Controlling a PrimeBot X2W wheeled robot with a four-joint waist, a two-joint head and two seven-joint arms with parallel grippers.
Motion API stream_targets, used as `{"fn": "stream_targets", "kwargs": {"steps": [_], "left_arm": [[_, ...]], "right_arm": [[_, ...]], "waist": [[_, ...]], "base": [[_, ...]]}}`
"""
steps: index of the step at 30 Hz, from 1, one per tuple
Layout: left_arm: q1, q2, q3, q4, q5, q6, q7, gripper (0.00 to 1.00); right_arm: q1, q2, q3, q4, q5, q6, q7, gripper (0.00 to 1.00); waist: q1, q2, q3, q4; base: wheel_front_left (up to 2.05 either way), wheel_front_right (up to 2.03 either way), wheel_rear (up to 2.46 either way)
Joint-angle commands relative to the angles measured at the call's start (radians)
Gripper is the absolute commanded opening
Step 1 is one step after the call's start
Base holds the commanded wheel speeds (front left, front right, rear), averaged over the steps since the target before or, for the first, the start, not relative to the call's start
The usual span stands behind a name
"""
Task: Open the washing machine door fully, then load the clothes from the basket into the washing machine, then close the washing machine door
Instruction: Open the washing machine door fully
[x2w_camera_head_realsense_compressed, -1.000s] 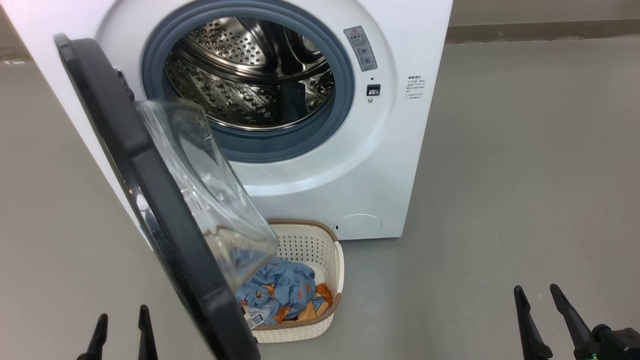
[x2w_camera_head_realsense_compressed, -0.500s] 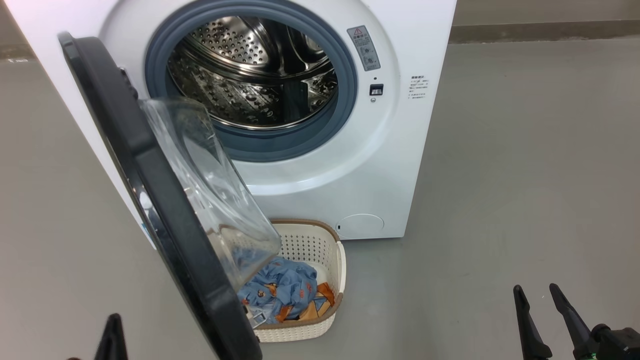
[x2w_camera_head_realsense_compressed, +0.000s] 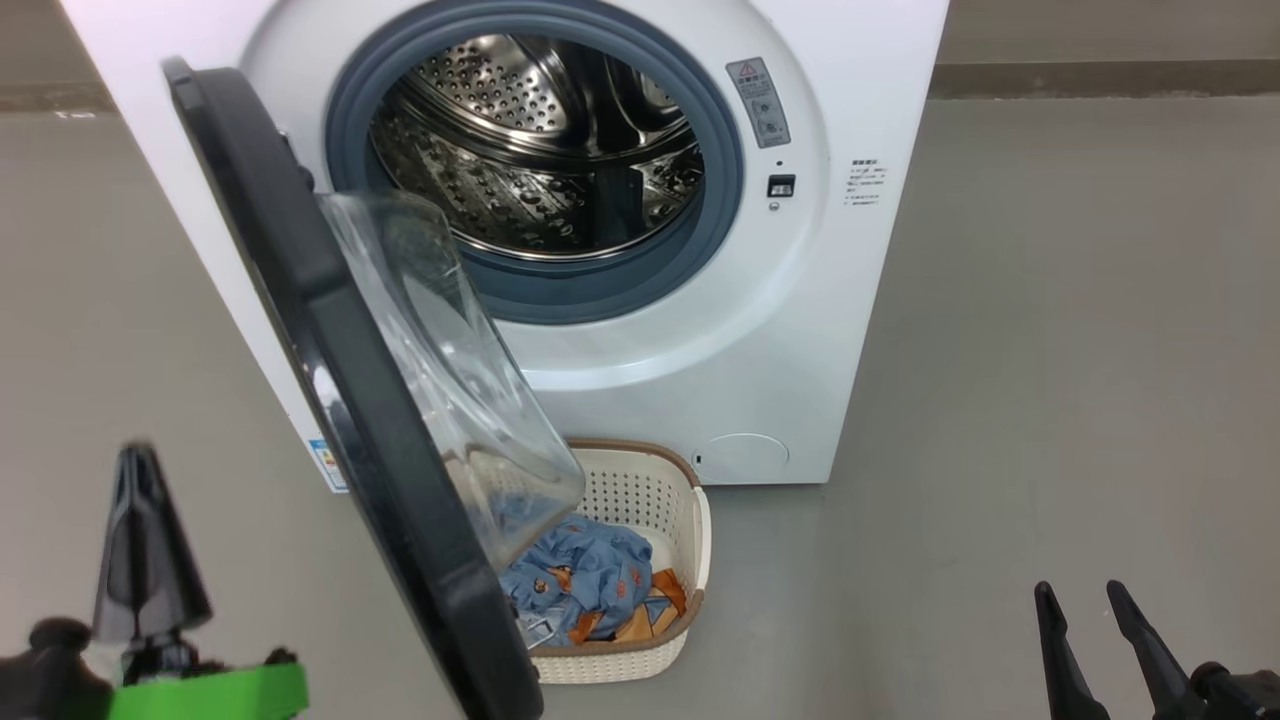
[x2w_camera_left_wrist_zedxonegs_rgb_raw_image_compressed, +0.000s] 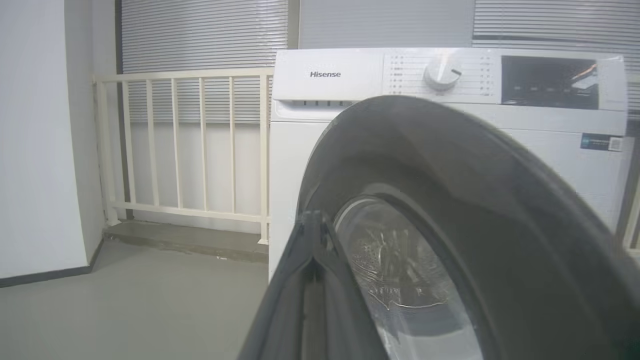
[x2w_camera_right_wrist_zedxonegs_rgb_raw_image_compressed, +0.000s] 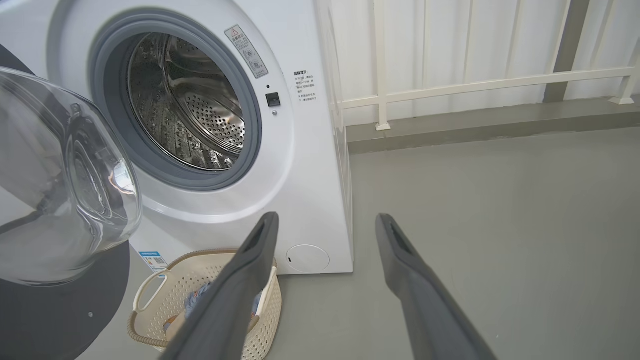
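Compared with 1 second ago, your left gripper has gone from 2 fingers standing apart to 2 fingers pressed together into 1 dark wedge, gripping nothing. It also sits higher in the head view, with a green part of its mount now showing below it. The whole head view has slid sideways too, so that is the camera moving, not the washing machine. Your right gripper is unchanged: fingers spread wide and empty, out in front of the washing machine's right corner, above the floor. The washing machine door stands as before, part-way open on the washing machine's left side, its glass bowl facing the drum.

The basket sits on the floor just in front of the washing machine's base, with the clothes inside. The door and its glass cover the basket's left half, so you see only part of the pile. In the left wrist view the shut fingers are a blur against the door's black outer face, and you cannot tell whether they touch it. The head view's bottom edge cuts off the right gripper's body.
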Motion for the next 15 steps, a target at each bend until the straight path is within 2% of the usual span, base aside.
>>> {"fn": "stream_targets", "kwargs": {"steps": [1, 6, 9, 11, 12, 15], "left_arm": [[-0.052, 0.018, 0.018, -0.063, 0.019, 0.008, 0.013, 0.00], [-0.125, 0.037, -0.059, -0.345, 0.092, 0.009, 0.134, 0.00], [-0.167, 0.034, -0.135, -0.457, 0.089, -0.011, 0.214, 0.00], [-0.193, 0.028, -0.216, -0.488, 0.066, -0.026, 0.262, 0.00], [-0.208, 0.022, -0.307, -0.486, 0.032, -0.030, 0.304, 0.00], [-0.210, 0.016, -0.441, -0.447, -0.021, -0.014, 0.345, 0.00]], "right_arm": [[-0.009, -0.010, 0.019, -0.027, -0.011, 0.002, -0.012, 1.00], [0.001, 0.005, 0.016, -0.026, -0.011, 0.002, -0.012, 1.00], [0.008, 0.013, 0.010, -0.026, -0.009, 0.002, -0.012, 1.00], [0.013, 0.018, 0.007, -0.025, -0.007, 0.002, -0.012, 1.00], [0.013, 0.021, 0.009, -0.026, -0.007, 0.002, -0.012, 1.00], [0.010, 0.025, 0.011, -0.025, -0.007, 0.002, -0.012, 1.00]], "waist": [[0.0000, 0.0000, -0.004, 0.007], [0.0000, 0.0000, -0.014, 0.025], [0.0000, 0.0000, -0.017, 0.039], [0.0000, 0.0000, -0.018, 0.048], [0.0000, 0.0000, -0.016, 0.054], [0.0000, 0.0000, -0.013, 0.059]], "base": [[0.00, 0.00, 0.00], [0.00, 0.00, 0.00], [0.00, 0.00, 0.00], [0.00, 0.00, 0.00], [0.00, 0.00, 0.00], [0.00, 0.00, 0.00]]}}
